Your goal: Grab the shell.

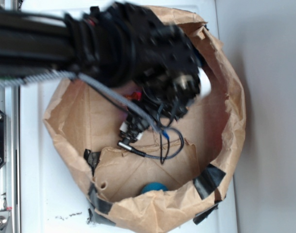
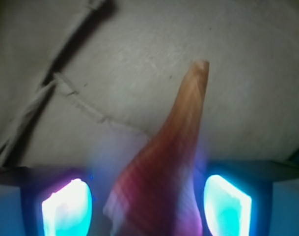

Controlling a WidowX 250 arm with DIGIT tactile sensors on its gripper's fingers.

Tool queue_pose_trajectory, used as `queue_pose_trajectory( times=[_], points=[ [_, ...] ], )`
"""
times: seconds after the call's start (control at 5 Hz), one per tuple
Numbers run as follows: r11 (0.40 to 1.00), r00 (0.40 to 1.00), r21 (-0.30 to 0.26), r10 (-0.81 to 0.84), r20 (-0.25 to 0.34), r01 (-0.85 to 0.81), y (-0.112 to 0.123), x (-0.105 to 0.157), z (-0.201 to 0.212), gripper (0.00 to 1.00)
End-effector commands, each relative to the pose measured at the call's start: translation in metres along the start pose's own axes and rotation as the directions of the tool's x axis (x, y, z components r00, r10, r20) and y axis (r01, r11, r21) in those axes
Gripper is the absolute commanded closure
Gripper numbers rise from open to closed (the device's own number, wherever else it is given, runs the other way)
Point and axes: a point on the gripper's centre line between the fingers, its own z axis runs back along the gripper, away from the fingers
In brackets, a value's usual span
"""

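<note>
Brown paper bag (image 1: 230, 121) on white table (image 1: 41, 194); end effector (image 2: 148, 204) straddles shell (image 2: 164, 167), grip unclear.

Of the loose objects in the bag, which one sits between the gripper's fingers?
The orange-brown shell, tail pointing away between the lit fingers. The teal ball lies apart by the bag's near wall.

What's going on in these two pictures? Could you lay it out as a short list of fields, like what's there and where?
setting: crumpled brown paper bag on a white surface, patched with black tape
robot arm: black, blurred, reaching down into the bag
gripper: two glowing pads, one on each side of the shell
shell: orange-brown, ribbed, pointed tail aimed away from the wrist camera
contact: cannot tell whether the pads touch the shell
other item: teal ball at the bag's near wall
shell in exterior view: mostly hidden by the arm
</note>
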Motion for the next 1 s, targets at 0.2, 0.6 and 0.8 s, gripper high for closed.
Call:
queue_pose_trajectory(
  times=[0.2, 0.6, 0.8],
  points=[
    [0.998, 0.999, 0.057, 0.012, 0.035, -0.014, 0.000, 0.003, 0.006, 1.00],
    [0.985, 0.965, 0.116, -0.152, 0.212, 0.129, -0.025, 0.001, 0.086, 1.00],
    [0.989, 0.957, 0.091, -0.135, 0.258, 0.115, -0.019, -0.005, 0.137, 1.00]
  ],
)
